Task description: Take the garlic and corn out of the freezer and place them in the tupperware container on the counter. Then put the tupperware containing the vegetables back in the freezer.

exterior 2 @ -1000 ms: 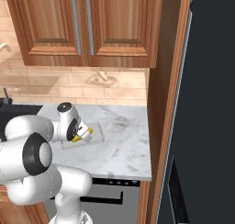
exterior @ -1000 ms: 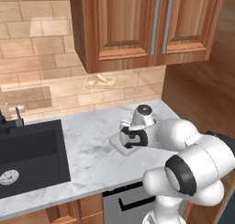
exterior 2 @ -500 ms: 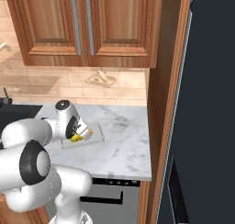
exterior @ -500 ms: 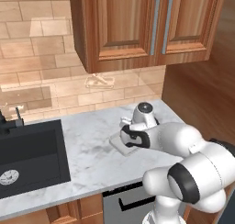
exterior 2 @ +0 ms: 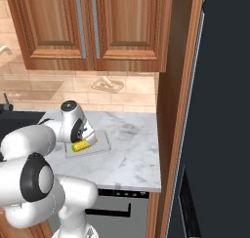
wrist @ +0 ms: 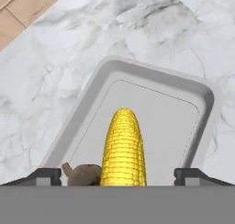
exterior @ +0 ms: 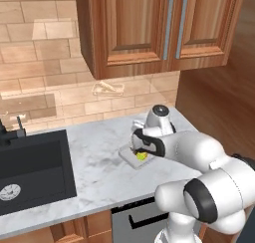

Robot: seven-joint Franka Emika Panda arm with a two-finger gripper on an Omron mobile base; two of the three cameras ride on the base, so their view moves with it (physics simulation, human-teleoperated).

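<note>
corn (wrist: 123, 147) lies in the tupperware container (wrist: 202, 103) on the counter (exterior: 94, 157), garlic (wrist: 84, 174) touching it. gripper (wrist: 117, 175) hangs just above, jaws wide, holding nothing. risk: a grasp at the shallow rim may slip or tilt, rolling both vegetables out before the freezer (exterior 2: 219, 110).

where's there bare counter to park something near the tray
Bare marble lies between the sink and the tupperware container, and between the container and the wood panel on the counter. It is crowded in the container: corn, garlic, the gripper above.
</note>
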